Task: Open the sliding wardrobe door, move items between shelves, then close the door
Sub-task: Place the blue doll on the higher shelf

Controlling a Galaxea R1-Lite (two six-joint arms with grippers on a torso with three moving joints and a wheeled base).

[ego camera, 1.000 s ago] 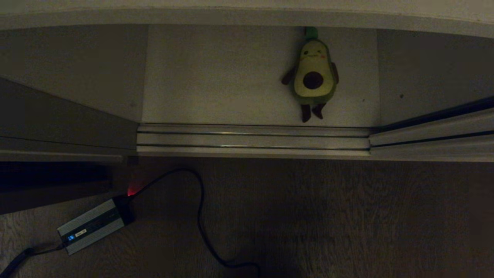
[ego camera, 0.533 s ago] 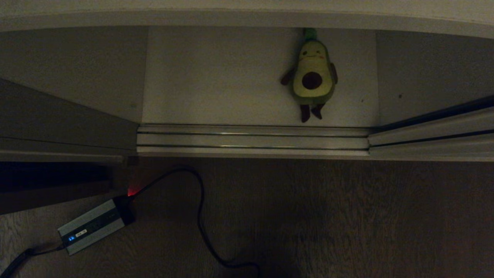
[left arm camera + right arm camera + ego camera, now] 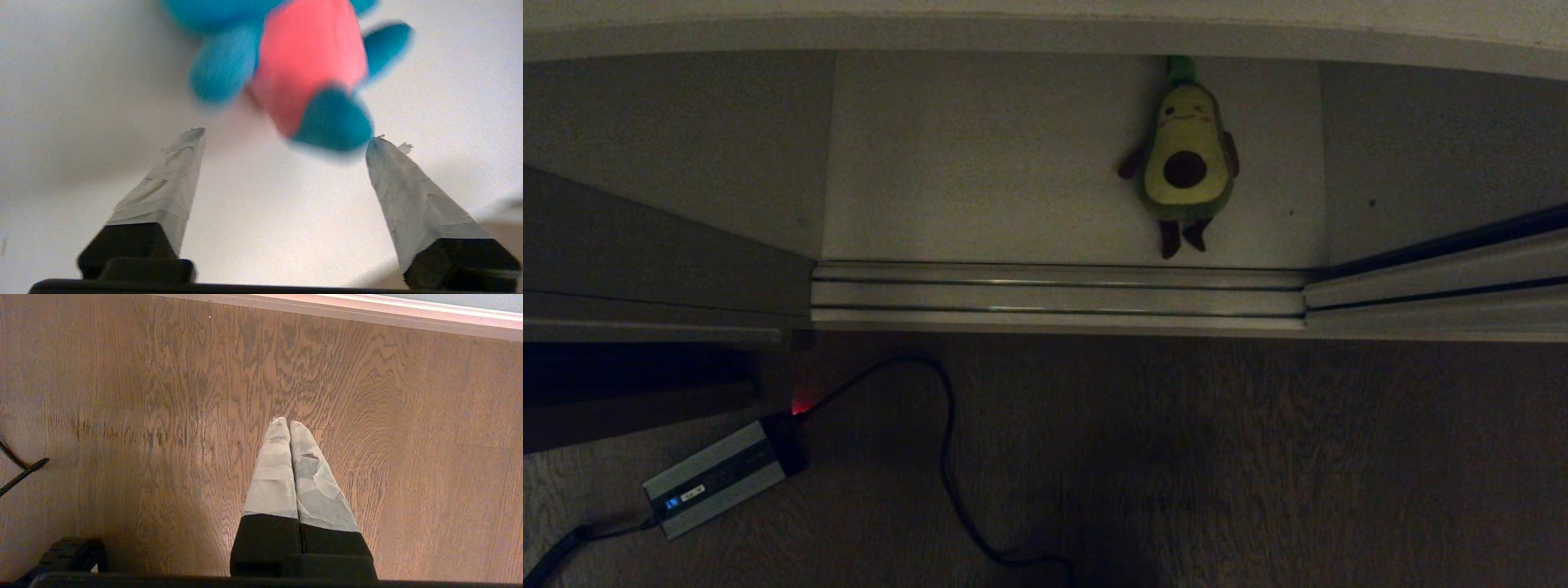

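Note:
The teal monster [image 3: 302,69], with its red-pink belly, lies on an off-white shelf [image 3: 261,228] in the left wrist view. My left gripper [image 3: 286,136] is open just short of it, and nothing sits between the fingers. One teal foot is close to one fingertip [image 3: 380,147]. The green avocado [image 3: 1184,159] lies on the wardrobe's bottom shelf [image 3: 980,163] at the back right of the opening. One sliding wardrobe door [image 3: 662,261] stands to the left of the opening and the other [image 3: 1437,273] to the right. My right gripper [image 3: 288,421] is shut and empty above the wooden floor. Neither arm shows in the head view.
A ribbed metal floor track [image 3: 1058,296] runs along the front of the opening. A grey box [image 3: 719,478] with a black cable [image 3: 947,457] and a red light lies on the wooden floor [image 3: 1258,457] at the front left.

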